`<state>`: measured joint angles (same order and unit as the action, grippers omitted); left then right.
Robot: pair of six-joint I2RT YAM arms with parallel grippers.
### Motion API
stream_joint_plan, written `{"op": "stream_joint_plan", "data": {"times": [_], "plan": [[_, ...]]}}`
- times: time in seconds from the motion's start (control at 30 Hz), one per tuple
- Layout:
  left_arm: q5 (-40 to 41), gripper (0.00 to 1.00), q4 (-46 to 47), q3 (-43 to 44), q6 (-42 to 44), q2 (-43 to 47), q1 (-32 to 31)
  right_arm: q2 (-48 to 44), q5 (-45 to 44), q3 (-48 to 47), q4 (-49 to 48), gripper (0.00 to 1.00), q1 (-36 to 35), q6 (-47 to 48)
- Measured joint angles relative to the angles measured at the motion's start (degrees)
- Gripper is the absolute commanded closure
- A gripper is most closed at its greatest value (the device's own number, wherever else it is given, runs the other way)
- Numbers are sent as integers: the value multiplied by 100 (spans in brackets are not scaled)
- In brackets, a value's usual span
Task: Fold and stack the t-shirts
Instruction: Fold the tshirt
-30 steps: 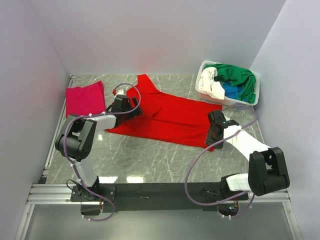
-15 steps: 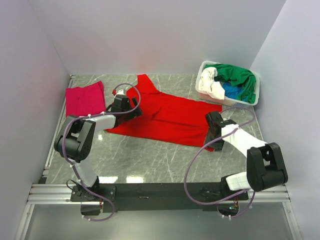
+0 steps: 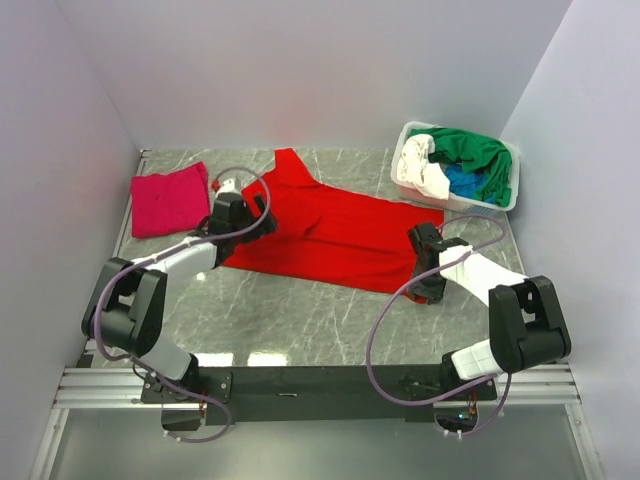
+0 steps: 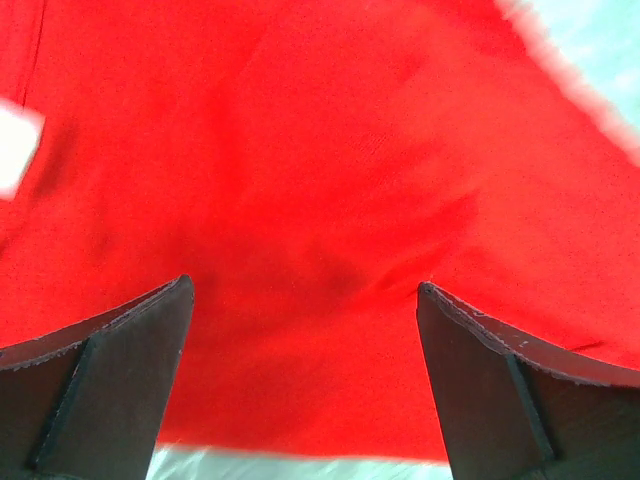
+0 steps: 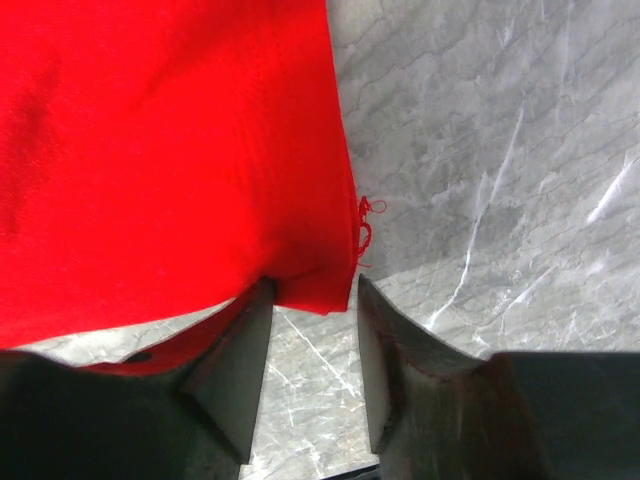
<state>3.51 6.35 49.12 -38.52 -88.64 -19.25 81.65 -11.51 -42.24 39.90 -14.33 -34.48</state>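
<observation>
Left claw [image 4: 302,283] shifted leftward (fingers spread) over red t-shirt [image 4: 330,150].

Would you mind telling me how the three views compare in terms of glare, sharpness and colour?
Top external: evenly lit, with bright glare patches on the marble table near its front edge. Left wrist: the red t-shirt looks oversaturated and soft, and its edge at the upper right is smeared. Right wrist: sharp, with the marble veins and a loose thread at the shirt's hem both crisp.

Both arms reach forward and low, left end effector [image 4: 303,283] spread wide, right end effector [image 5: 315,282] narrowly parted.
</observation>
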Motion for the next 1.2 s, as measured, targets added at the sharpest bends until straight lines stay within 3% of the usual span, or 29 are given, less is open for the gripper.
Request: {"op": "stream_joint_plan", "data": {"times": [0.13,0.17,0.3,0.8,1.2], "plan": [[-22,1,-17,-682,-118,-96,4,15,2,-9,0,72,-7,-7],[13,1,33,-804,-114,-162,4,20,4,-9,0,80,-7,0],[-50,1,374,-828,-188,-256,37,24,2,-15,7,99,-7,2],[-804,1,765,-990,-299,-269,778,24,-260,-809,949,100,-166,149],[-1043,1,560,-1067,-269,-105,1233,129,-387,-789,1412,100,-1027,85]]}}
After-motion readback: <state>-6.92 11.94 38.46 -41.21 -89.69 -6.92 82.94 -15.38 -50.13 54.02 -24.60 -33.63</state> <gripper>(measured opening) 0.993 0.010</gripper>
